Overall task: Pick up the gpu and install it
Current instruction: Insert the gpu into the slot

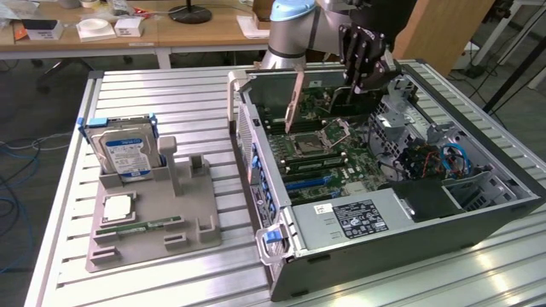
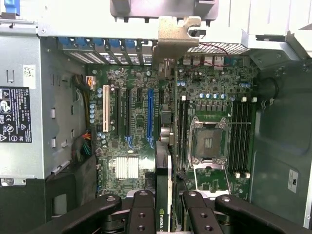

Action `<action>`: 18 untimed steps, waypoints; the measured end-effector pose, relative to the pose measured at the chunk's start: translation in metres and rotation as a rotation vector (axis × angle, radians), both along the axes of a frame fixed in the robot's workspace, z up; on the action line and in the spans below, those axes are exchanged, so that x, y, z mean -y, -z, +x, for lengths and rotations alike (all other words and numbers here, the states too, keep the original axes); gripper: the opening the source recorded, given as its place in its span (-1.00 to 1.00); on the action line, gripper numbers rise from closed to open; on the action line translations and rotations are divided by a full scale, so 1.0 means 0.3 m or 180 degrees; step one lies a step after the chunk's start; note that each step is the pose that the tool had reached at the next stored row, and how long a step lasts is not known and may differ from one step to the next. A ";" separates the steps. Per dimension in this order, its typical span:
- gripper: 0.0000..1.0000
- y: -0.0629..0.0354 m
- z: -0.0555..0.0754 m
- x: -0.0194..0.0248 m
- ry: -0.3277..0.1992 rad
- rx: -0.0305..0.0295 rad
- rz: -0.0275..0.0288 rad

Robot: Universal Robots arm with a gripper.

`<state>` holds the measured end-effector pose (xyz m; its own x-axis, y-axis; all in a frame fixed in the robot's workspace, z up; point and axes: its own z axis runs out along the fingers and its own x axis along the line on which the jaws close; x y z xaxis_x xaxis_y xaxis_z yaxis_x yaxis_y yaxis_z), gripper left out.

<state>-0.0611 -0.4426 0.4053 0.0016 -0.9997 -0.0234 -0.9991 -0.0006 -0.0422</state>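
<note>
My gripper (image 1: 362,80) hangs over the open computer case (image 1: 477,211), shut on the gpu (image 1: 296,105). The card is upright above the motherboard (image 1: 328,150), its tan metal bracket pointing toward the exterior view's left. From the wrist, the gpu (image 2: 168,146) appears edge-on between my black fingers (image 2: 141,212), and my gripper (image 2: 168,214) clamps it near its NVIDIA label. Its bracket (image 2: 178,31) does not yet reach the case's rear slot openings. The card's edge lies just beside the long blue slot (image 2: 150,114), toward the CPU socket (image 2: 207,144). It is above the board, not seated.
A silver power supply (image 1: 358,217) fills the case's near end, with cables (image 1: 444,160) on the exterior view's right. Left of the case, a grey fixture (image 1: 153,217) holds a hard drive (image 1: 124,150), a processor (image 1: 117,208) and a green memory stick (image 1: 140,225).
</note>
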 end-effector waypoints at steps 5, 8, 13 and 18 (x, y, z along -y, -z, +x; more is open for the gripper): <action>-0.47 0.024 -0.001 0.000 0.0000 0.0023 0.0000; -0.47 0.042 -0.001 0.000 0.0000 0.0026 0.0000; -0.47 0.072 -0.001 0.000 0.0000 0.0029 0.0000; -0.47 0.102 -0.001 0.000 0.0000 0.0029 -0.0001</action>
<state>-0.0614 -0.4426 0.3746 0.0018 -0.9997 -0.0232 -0.9987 -0.0007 -0.0514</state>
